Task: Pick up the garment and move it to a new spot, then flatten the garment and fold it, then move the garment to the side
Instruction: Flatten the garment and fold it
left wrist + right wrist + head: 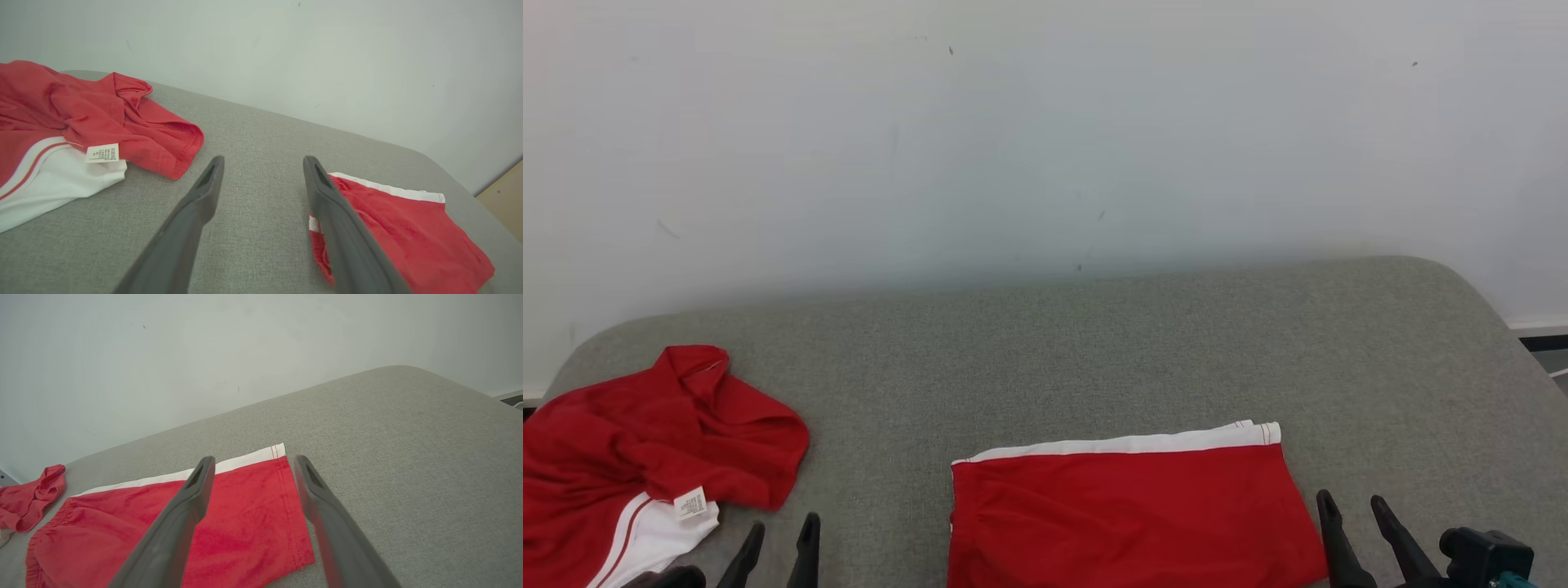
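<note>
On worktop: red shorts, folded, near centre; red-and-white shirt, crumpled, near left. My left end effector and right end effector: spread, empty.

My left gripper is two long, slim, near-black fingers of matte charcoal that taper to blunt tips. Each has a narrow slot-like recess sunk into its inner face just under the tip. My right gripper carries the same dark, smooth, blade-shaped pair. Just outside its right-hand finger sits a chunky black rounded housing, with a small teal patch at its lower corner.
</note>
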Available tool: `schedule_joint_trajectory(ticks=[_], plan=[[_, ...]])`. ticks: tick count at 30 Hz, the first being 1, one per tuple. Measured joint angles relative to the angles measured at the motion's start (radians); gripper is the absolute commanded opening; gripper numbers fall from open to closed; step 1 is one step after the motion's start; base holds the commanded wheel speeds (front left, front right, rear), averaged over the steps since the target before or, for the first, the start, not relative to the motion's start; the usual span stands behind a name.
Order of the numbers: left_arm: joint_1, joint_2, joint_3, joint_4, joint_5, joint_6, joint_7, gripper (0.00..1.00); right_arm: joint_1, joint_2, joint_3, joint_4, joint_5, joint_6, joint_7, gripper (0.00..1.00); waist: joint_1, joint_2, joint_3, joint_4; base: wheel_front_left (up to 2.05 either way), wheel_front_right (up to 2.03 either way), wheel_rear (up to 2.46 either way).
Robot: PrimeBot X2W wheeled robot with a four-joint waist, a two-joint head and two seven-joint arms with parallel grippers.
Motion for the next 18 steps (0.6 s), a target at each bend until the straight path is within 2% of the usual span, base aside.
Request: schedule_joint_trajectory(ticks=[9,13,18], plan=[[0.005,0.022,-0.033,-0.025,0.052,0.000,0.061,1.00,0.000,-0.008,0.007,0.019,-0.002,-0.008,0.046,1.00,0.0000,0.0000,0.003,0.001,0.00,0.00,0.00],[0.005,0.021,-0.036,-0.030,0.058,0.000,0.091,1.00,-0.003,-0.047,0.011,0.077,-0.050,-0.049,0.125,1.00,0.0000,0.0000,0.005,0.004,0.00,0.00,0.00],[0.002,0.017,-0.041,-0.048,0.077,0.000,0.123,1.00,-0.051,-0.077,0.011,0.133,-0.048,-0.062,0.239,1.00,0.0000,0.0000,0.014,0.010,0.00,0.00,0.00]])
